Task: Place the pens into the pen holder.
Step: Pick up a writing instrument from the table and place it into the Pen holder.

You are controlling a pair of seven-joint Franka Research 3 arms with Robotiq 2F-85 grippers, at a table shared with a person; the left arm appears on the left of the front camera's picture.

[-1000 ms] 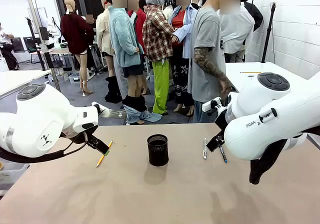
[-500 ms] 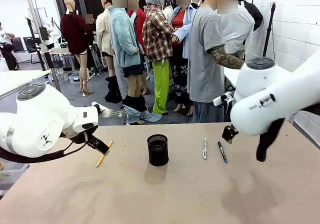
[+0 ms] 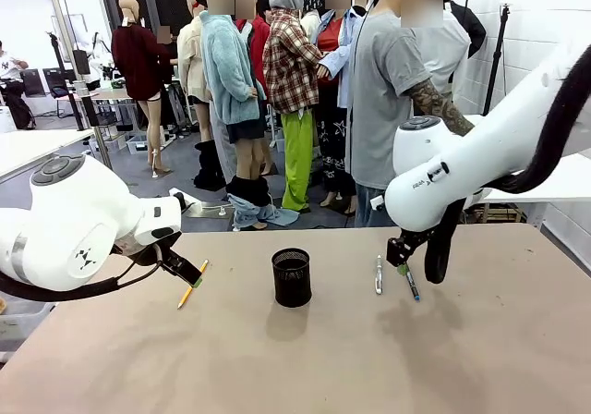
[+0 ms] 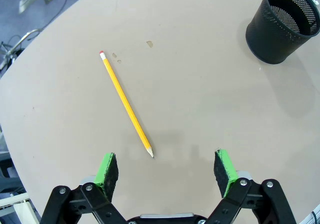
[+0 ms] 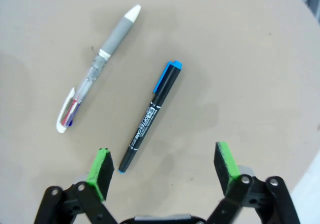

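The black mesh pen holder [image 3: 292, 277] stands upright mid-table, also at the top right of the left wrist view [image 4: 283, 23]. A yellow pencil [image 3: 193, 284] [image 4: 126, 104] lies left of it, just beyond my open left gripper [image 4: 166, 168] [image 3: 185, 270]. Right of the holder lie a white and grey pen [image 3: 379, 273] [image 5: 97, 70] and a black marker with blue ends [image 3: 411, 282] [image 5: 150, 114]. My right gripper [image 5: 163, 168] [image 3: 403, 262] hovers open above the marker, touching nothing.
A person in a grey T-shirt [image 3: 380, 100] stands at the far edge, behind the two pens. The near half of the tan table [image 3: 295, 368] is bare. A white table [image 3: 28, 146] stands at the far left.
My right arm has swung up and toward the middle, bringing its gripper down over the black marker. The person's arm now reaches out to the right. My left arm has held still.
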